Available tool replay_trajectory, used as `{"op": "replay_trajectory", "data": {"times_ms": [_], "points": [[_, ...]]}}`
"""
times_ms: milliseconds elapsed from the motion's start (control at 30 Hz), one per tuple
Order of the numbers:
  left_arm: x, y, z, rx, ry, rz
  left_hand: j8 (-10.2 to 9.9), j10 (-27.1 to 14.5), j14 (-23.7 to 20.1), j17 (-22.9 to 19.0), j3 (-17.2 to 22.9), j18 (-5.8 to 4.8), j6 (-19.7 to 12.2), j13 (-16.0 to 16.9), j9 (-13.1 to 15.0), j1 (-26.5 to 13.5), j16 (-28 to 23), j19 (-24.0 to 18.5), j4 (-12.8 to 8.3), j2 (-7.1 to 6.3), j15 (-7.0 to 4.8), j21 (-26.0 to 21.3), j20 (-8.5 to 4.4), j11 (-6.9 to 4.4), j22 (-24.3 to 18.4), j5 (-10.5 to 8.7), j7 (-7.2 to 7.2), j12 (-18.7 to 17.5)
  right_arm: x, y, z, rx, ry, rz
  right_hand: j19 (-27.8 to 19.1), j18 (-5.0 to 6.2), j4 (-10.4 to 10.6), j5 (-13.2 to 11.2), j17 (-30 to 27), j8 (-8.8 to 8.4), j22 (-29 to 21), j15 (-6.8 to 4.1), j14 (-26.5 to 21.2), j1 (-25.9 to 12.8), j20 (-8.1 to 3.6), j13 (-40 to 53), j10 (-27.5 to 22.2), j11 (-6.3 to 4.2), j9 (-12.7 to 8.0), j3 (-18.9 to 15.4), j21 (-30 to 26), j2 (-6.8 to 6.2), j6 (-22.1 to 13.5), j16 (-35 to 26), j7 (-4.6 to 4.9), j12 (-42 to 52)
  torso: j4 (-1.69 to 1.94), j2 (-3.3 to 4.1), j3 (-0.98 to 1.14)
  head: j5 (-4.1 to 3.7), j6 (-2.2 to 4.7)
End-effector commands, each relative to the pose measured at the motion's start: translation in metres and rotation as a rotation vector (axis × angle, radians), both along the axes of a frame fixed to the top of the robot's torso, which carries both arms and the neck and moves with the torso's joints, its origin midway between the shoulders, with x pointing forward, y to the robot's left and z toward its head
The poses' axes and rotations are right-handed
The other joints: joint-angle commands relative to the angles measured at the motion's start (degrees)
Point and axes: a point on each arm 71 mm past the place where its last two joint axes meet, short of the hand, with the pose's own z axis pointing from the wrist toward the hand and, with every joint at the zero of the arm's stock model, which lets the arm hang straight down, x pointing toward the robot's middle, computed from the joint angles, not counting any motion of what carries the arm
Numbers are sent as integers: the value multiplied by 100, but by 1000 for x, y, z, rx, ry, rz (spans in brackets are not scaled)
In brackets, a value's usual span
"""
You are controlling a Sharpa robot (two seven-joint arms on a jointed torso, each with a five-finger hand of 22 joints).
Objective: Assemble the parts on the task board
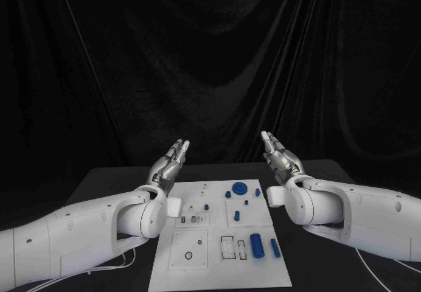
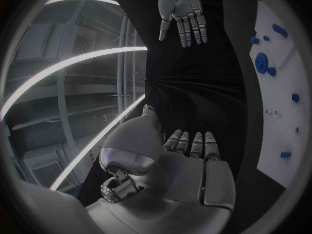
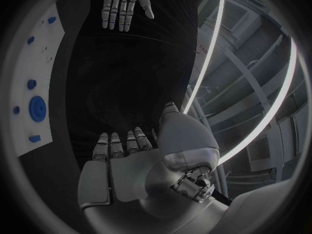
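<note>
Head view: the left hand [image 1: 169, 163] is raised above the table [image 1: 105, 182] at the board's [image 1: 219, 267] far left corner, fingers straight and together, holding nothing and touching nothing. The right hand [image 1: 281, 157] mirrors it at the board's far right corner, flat, fingers extended, also empty. Both hands hang clear of the board, which lies between the two forearms and nearer the robot than the fingertips. On the board, a round blue disc [image 1: 238, 187] sits near the far edge, closest to the right hand, with small blue pegs [image 1: 228, 194] just beside it. Two long blue cylinders [image 1: 256, 244] lie at the board's near right part, well apart from both hands. In the left wrist view the left hand's fingers [image 2: 195, 144] point straight out with an empty palm, the board [image 2: 286, 114] off to one side; the right hand [image 2: 183, 13] shows opposite, spread and empty. The right wrist view shows the same flat right hand [image 3: 124, 161], with the disc [image 3: 38, 108] on the board beside it.
</note>
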Motion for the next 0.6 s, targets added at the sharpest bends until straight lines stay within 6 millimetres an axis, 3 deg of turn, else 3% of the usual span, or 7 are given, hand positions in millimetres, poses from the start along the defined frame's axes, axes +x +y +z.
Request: {"op": "replay_trajectory", "data": {"times_ms": [33, 367, 400, 467, 500, 567, 600], "points": [[2, -9, 8, -195, -9, -121, 25, 0, 8, -8, -79, 156, 6, -8, 8, 246, -21, 6, 47, 31, -743, -20, -290, -116, -10, 49, -119, -37, 1, 1, -1, 129, 61, 22, -2, 72, 3, 3, -9, 17, -5, -1184, 3, 54, -480, -8, 2, -4, 5, -37, -26, 13, 26, -23, 21, -22, 1, -1, 1, 1, -1], [4, -13, 12, -279, -8, -192, 29, 0, 8, -8, -82, 203, 23, -8, 12, 278, -21, 6, 48, 28, -702, -20, -208, -132, -10, 60, -144, -37, 2, 1, 0, 137, 66, 24, -2, 71, -2, -11, -9, 19, -5, -1122, 3, 83, -390, -8, 2, 51, 7, -55, -26, 10, 42, -23, 72, -22, 1, -1, 1, 1, -1], [7, 0, 8, -329, -10, -234, 29, 0, 8, -8, -81, 209, 24, -8, 12, 282, -21, 6, 49, 29, -691, -20, -193, -135, -10, 63, -147, -37, 3, -6, -4, 156, 99, 47, -2, 70, -1, -10, -9, 21, -5, -1104, 3, 94, -356, -8, 2, 71, 8, -59, -26, 11, 52, -23, 92, -22, 30, 0, -3, -40, -110], [7, 1, 8, -331, -11, -235, 28, 0, 8, -8, -83, 218, 23, -8, 11, 289, -21, 6, 49, 28, -671, -20, -168, -142, -10, 63, -153, -37, 4, -6, -4, 158, 102, 50, -2, 70, -2, -9, -9, 22, -5, -1093, 3, 102, -337, -8, 2, 82, 9, -61, -26, 12, 59, -23, 103, -22, 21, -3, -4, -33, -76], [7, 2, 8, -335, -14, -237, 29, 0, 8, -8, -82, 227, 28, -8, 12, 305, -21, 6, 49, 29, -635, -20, -123, -152, -10, 72, -160, -37, 4, -6, -5, 158, 104, 51, -2, 70, -2, -8, -9, 22, -5, -1091, 3, 104, -334, -8, 3, 84, 10, -62, -26, 13, 60, -23, 105, -22, 17, -4, -1, -23, -100], [8, 3, 9, -343, -21, -242, 33, 0, 8, -8, -76, 249, 47, -8, 16, 369, -21, 6, 44, 16, -568, -20, -34, -154, -10, 154, -163, -37, 4, -6, -5, 159, 106, 52, -2, 70, -4, 2, -9, 19, -5, -1035, 3, 131, -273, -8, 2, 113, 7, -66, -26, 13, 47, -23, 128, -22, 18, -7, -3, -9, -112], [8, 4, 9, -350, -26, -246, 45, 0, 8, -8, -65, 274, 101, -8, 25, 487, -21, 6, 40, -18, -550, -20, 9, -164, -10, 320, -171, -37, 4, -6, -5, 160, 108, 54, -2, 77, -9, 23, -9, 10, -5, -980, 3, 174, -232, -8, 2, 116, 0, -68, -26, 0, 3, -23, 118, -22, 22, -6, -3, -10, -111]]}}
